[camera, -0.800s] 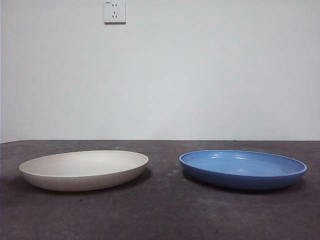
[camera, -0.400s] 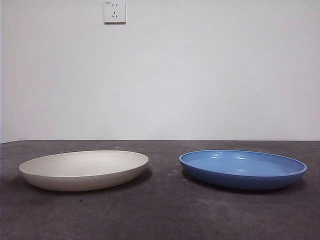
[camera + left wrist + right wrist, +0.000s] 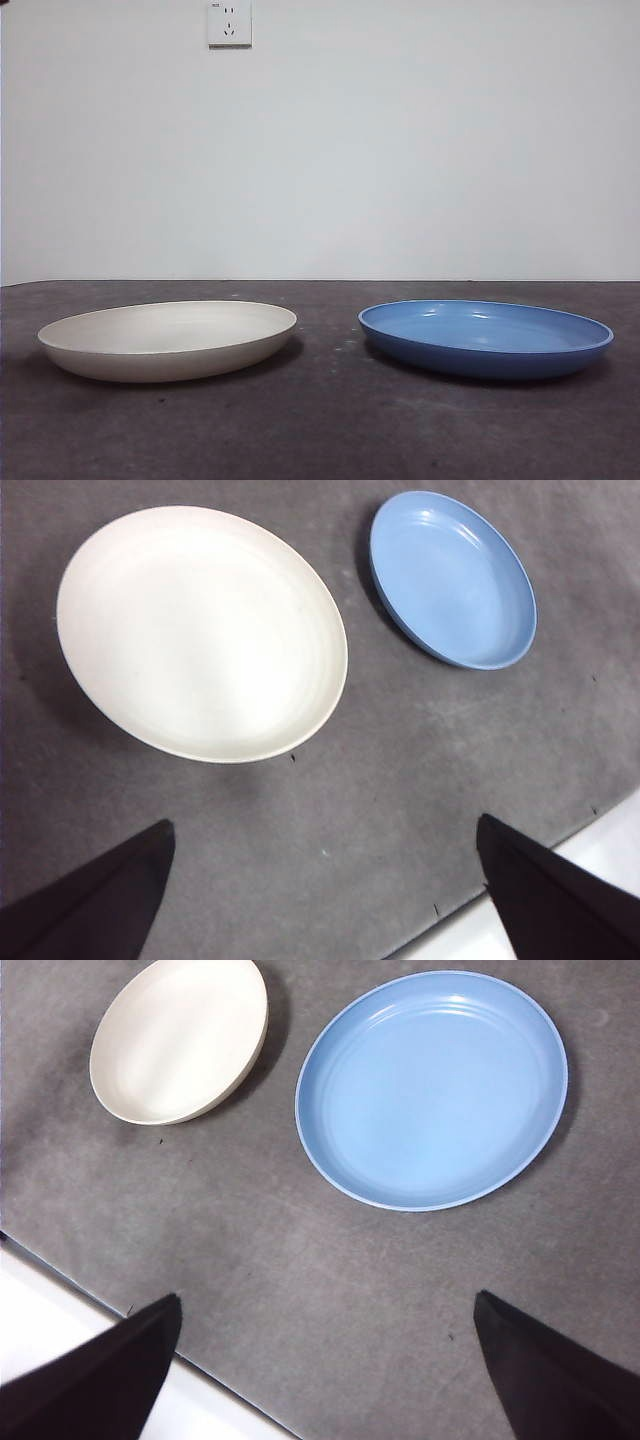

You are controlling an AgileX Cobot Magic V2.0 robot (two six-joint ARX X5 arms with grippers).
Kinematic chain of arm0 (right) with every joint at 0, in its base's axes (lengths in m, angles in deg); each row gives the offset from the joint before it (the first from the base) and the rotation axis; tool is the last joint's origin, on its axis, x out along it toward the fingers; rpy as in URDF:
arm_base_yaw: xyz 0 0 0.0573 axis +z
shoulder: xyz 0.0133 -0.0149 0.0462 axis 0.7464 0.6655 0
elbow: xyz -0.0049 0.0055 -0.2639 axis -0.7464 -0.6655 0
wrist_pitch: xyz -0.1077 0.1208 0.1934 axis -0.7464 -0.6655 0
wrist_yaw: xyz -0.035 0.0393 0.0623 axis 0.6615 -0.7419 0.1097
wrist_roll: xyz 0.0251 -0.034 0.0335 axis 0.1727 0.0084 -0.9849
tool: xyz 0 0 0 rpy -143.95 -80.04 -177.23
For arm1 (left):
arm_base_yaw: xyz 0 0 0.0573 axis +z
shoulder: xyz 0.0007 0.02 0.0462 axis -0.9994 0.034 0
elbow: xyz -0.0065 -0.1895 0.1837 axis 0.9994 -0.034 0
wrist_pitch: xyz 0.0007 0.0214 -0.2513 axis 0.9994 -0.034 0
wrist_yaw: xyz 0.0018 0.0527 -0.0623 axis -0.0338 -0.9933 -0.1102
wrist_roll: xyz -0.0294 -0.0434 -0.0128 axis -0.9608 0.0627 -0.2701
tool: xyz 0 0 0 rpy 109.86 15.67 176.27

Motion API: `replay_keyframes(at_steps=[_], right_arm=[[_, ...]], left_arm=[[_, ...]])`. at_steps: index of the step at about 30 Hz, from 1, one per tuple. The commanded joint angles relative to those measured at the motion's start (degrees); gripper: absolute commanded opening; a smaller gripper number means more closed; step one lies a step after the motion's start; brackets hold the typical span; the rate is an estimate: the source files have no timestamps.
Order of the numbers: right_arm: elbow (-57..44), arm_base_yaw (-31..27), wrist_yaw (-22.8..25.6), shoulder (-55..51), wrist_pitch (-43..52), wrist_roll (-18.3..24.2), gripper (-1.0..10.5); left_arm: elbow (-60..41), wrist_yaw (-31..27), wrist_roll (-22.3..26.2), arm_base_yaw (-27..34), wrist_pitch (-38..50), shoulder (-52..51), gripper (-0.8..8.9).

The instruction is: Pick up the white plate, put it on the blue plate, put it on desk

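Note:
The white plate (image 3: 168,339) rests on the desk (image 3: 330,430) at the left, and the blue plate (image 3: 486,337) sits apart from it at the right. Both lie flat and hold nothing. My left gripper (image 3: 325,830) hangs open high above the desk, nearer the white plate (image 3: 200,630), with the blue plate (image 3: 452,578) farther off. My right gripper (image 3: 325,1305) is open too, high above the desk near the blue plate (image 3: 432,1088), the white plate (image 3: 180,1038) beyond it. Neither gripper touches anything. The front view shows no arm.
A white wall with a socket (image 3: 229,22) stands behind the desk. The desk's edge and a white surface beyond it (image 3: 560,900) show in the left wrist view; the same white strip (image 3: 90,1370) shows in the right wrist view.

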Motion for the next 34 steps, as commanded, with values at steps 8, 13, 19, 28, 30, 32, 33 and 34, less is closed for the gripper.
replay_keyframes(at_steps=[8, 13, 19, 28, 30, 32, 33, 34], right_arm=[[1.0, 0.2, -0.2, 0.3, 0.3, -0.6, 4.7], [1.0, 0.2, -0.2, 0.3, 0.3, -0.6, 4.7], [1.0, 0.2, -0.2, 0.3, 0.3, -0.6, 4.7], [1.0, 0.2, -0.2, 0.3, 0.4, -0.6, 4.7], [1.0, 0.2, -0.2, 0.3, 0.4, -0.6, 4.7], [1.0, 0.2, -0.2, 0.3, 0.4, -0.6, 4.7], [1.0, 0.2, -0.2, 0.3, 0.4, -0.6, 4.7], [1.0, 0.2, -0.2, 0.3, 0.4, -0.6, 4.7]], left_arm=[[2.1, -6.1, -3.2, -0.2, 8.1, 8.8, 4.87], [2.7, -7.4, -3.7, -0.2, 13.0, 16.5, 4.87], [4.4, -12.1, -3.5, -0.2, 17.0, 26.9, 4.87], [7.4, -14.2, -3.4, -0.2, 21.9, 40.4, 4.86], [7.6, -14.7, -3.4, -0.2, 22.6, 42.9, 4.86], [7.6, -14.9, -3.4, -0.2, 23.3, 44.9, 4.86], [7.6, -14.8, -3.4, -0.2, 23.8, 45.8, 4.85], [7.6, -14.8, -3.4, -0.2, 24.2, 46.7, 4.85]])
